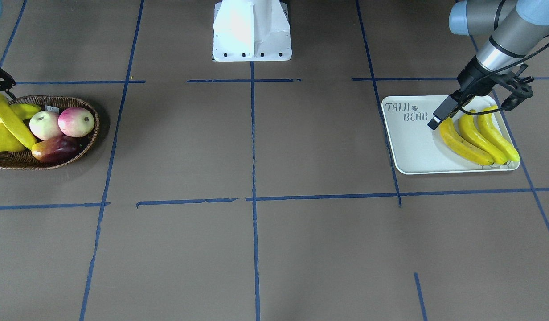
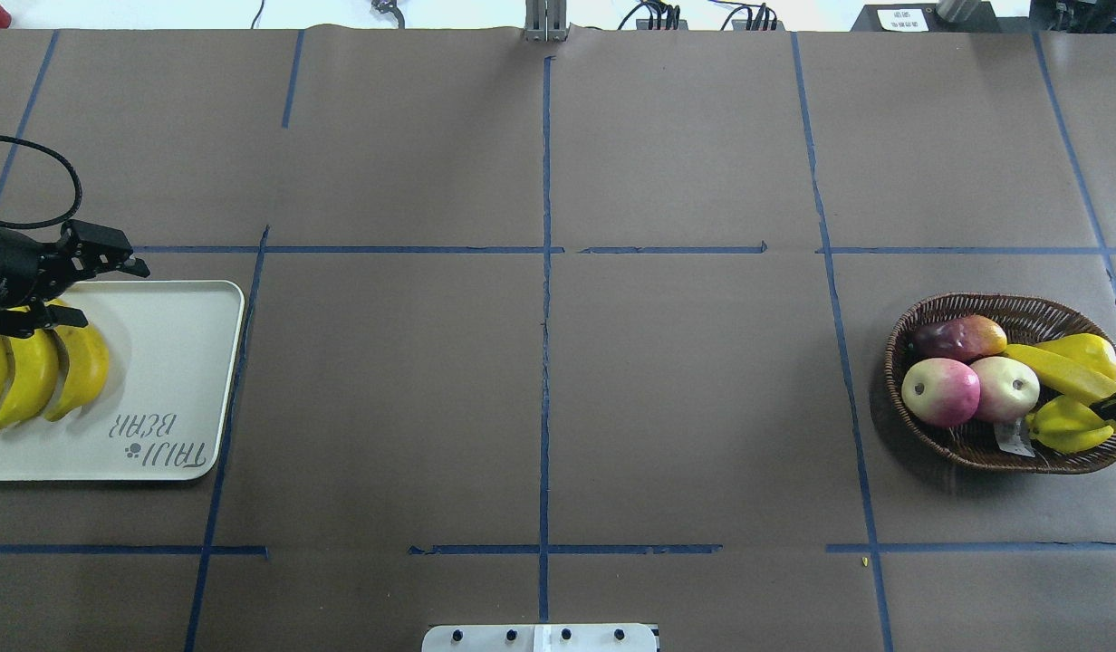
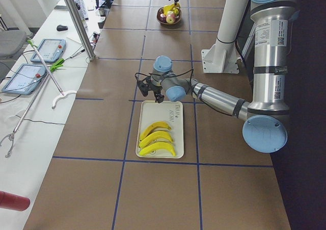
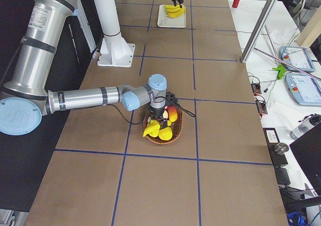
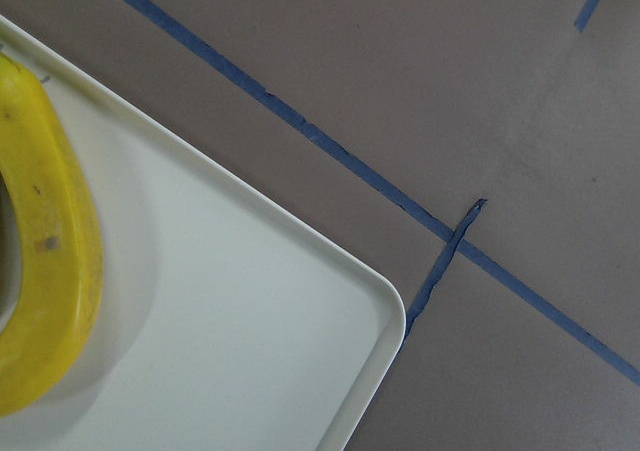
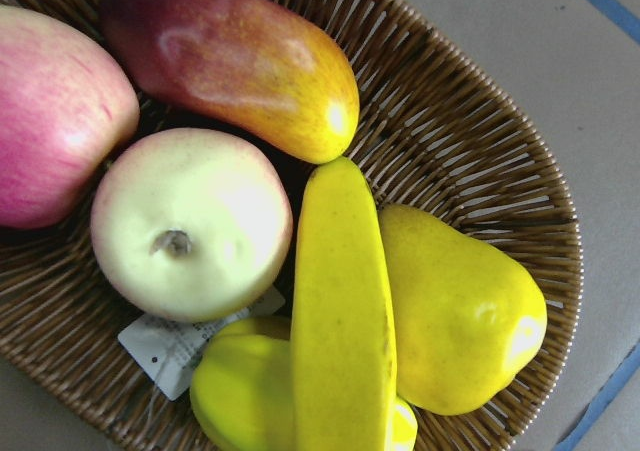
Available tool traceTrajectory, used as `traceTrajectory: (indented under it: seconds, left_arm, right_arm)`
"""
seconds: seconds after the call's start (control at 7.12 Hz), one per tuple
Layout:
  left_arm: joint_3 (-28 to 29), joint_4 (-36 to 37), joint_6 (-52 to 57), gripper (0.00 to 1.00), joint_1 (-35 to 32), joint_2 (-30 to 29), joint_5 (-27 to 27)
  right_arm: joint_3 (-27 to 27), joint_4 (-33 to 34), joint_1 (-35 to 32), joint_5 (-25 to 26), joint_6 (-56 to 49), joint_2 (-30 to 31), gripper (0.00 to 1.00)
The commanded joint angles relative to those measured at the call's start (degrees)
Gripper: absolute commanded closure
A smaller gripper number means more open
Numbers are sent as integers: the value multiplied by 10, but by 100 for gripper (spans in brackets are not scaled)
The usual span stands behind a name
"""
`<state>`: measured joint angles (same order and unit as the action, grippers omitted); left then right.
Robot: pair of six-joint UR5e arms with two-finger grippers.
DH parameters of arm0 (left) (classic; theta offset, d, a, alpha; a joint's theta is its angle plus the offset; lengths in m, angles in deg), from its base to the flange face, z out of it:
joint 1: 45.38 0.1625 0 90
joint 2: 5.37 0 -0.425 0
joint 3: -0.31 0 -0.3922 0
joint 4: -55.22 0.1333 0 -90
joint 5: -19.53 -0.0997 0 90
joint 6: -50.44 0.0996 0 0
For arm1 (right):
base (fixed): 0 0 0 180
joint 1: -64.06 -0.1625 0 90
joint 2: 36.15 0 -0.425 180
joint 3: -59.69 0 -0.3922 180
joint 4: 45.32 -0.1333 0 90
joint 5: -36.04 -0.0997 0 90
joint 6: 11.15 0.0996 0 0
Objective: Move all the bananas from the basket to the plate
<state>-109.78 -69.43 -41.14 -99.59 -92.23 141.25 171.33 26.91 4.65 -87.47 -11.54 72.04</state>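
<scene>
Last banana in basket looks light, slick, stiff, best gripped mid-length; left tool gapes empty, right tool open and empty too

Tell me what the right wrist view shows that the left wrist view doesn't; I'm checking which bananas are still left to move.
Only the right wrist view: the dark-brown woven wicker basket holding one long glossy yellow banana, a plump yellow pear-shaped fruit, a ridged yellow starfruit, a pink apple, a pale cream apple, a red-and-yellow mango and a white tag. Only the left wrist view: a corner of the pale cream rectangular tray with another curved yellow banana lying on it. Both: the brown table covering crossed by blue tape lines.
</scene>
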Motion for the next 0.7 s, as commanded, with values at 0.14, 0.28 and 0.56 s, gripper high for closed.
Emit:
traceTrajectory:
  seconds: [0.14, 0.28, 0.56]
  left_arm:
    - [0, 0, 0, 0, 1, 0, 0]
    - [1, -1, 0, 0, 1, -1, 0]
    - [0, -1, 0, 0, 2, -1, 0]
  right_arm:
    - [-28, 3, 35, 9, 1, 0, 2]
    - [-28, 3, 35, 12, 0, 4, 6]
    - [-29, 5, 36, 14, -6, 5, 66]
